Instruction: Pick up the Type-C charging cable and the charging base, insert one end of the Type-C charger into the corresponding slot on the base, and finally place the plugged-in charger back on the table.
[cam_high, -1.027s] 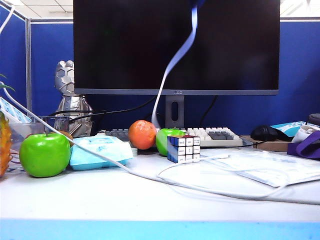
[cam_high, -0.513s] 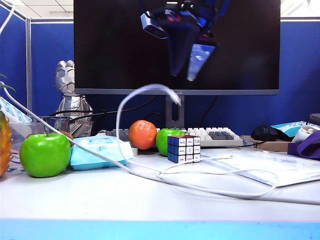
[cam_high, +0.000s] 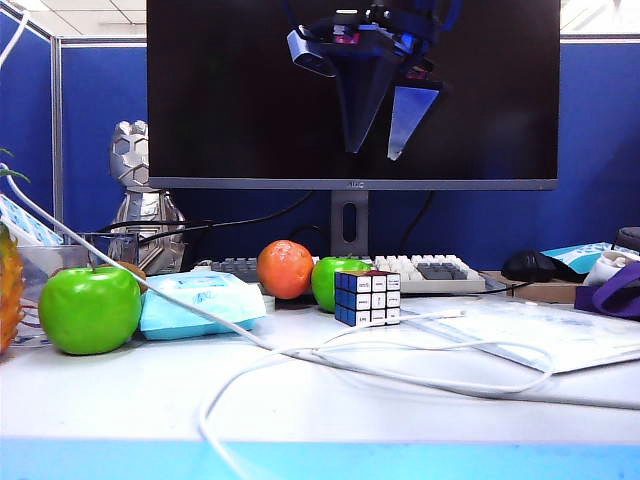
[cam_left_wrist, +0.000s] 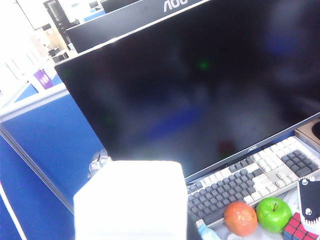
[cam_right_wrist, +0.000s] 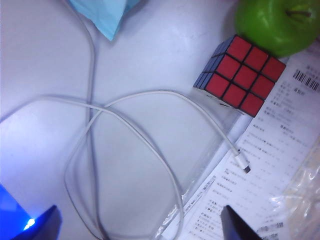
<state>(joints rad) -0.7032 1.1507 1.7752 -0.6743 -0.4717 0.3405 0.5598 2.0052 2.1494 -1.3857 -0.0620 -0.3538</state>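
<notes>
White surface (cam_high: 120, 400) with light-blue front edge, nearest the exterior camera. Type-C charging cable (cam_high: 430, 350) lies loose on it in big loops, one loop running down to the front edge, another curling right onto a clear plastic bag with printed paper (cam_high: 560, 335). Right wrist view looks straight down: cable (cam_right_wrist: 150, 130) loops cross each other, one small plug end (cam_right_wrist: 243, 165) resting on the printed sheet, not plugged into anything. A thicker greyish cord (cam_high: 180, 305) crosses the surface from the far left.

Next row back: green apple (cam_high: 90, 308) at left, light-blue wipes pack (cam_high: 200, 302) beside it, puzzle cube (cam_high: 367, 296) near centre, just beside a second green apple (cam_high: 335, 280) and an orange (cam_high: 285, 268). Keyboard (cam_high: 430, 272) behind them, silver figurine (cam_high: 140, 200) far left, mouse (cam_high: 535, 265) at right.

Right claw (cam_high: 378, 155) hangs high above the cube in front of the dark monitor (cam_high: 250, 100), pointing down, fingers spread wide, nothing between them, well clear of the cable.

Left claw (cam_left_wrist: 132, 237) not seen in the exterior view; in its wrist view the charging base (cam_left_wrist: 131, 200), a white block, fills the near foreground, raised off the surface and facing the monitor. Claw fingers mostly hidden behind the block, grip on it cannot be confirmed. Slot not visible.
</notes>
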